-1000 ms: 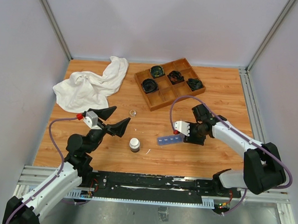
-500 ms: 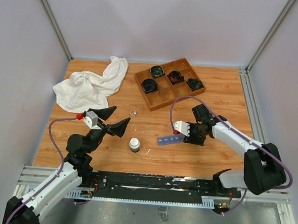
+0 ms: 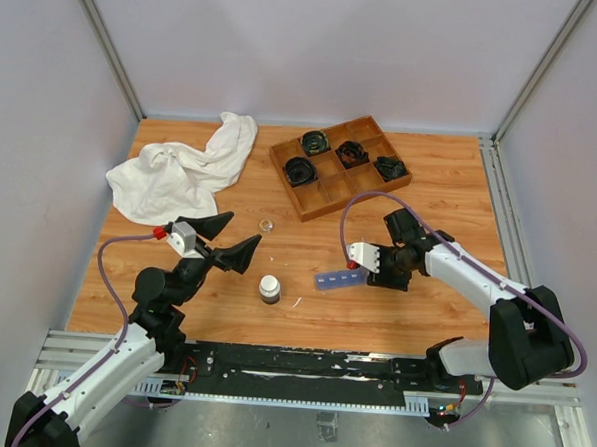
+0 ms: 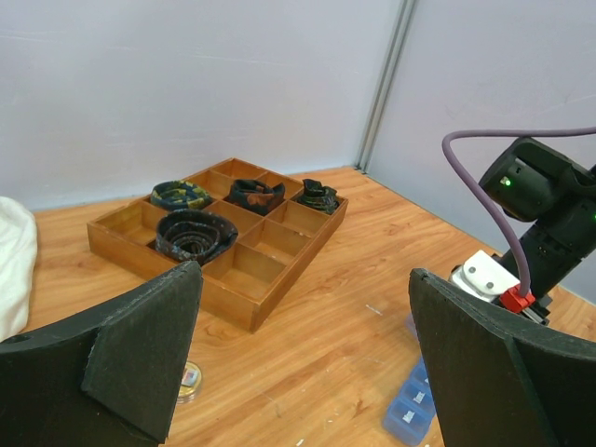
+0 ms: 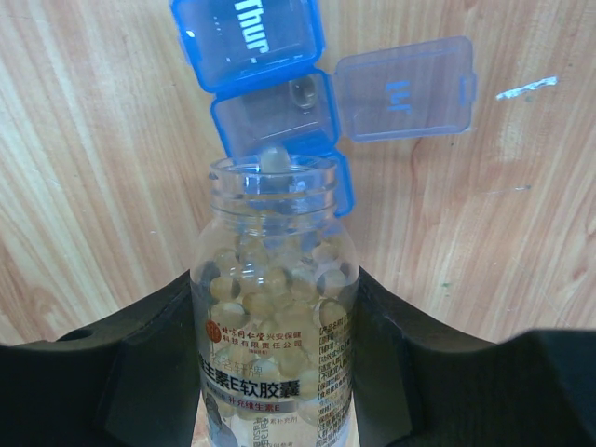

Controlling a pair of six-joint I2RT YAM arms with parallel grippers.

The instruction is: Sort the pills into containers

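Pale amber pills (image 5: 270,279) fill a clear bottle (image 5: 275,372); one sits at its mouth; blue organizer strip (image 5: 261,37) lies flat on the table (image 5: 93,186), one lid (image 5: 405,88) open, a pill inside.

Reference: the tray (image 3: 340,167), toward the far side of the table (image 3: 444,311). Coiled cables (image 3: 316,142) lie in four of its compartments. A cloth (image 3: 181,172) lies to the tray's left. The pill organizer (image 3: 339,279) lies nearer than the tray, and a capped bottle (image 3: 269,287) stands nearer and leftward. An open bottle (image 5: 270,233) containing pills (image 5: 279,298), held in the right gripper (image 5: 276,326), has its mouth over the organizer's open compartment.
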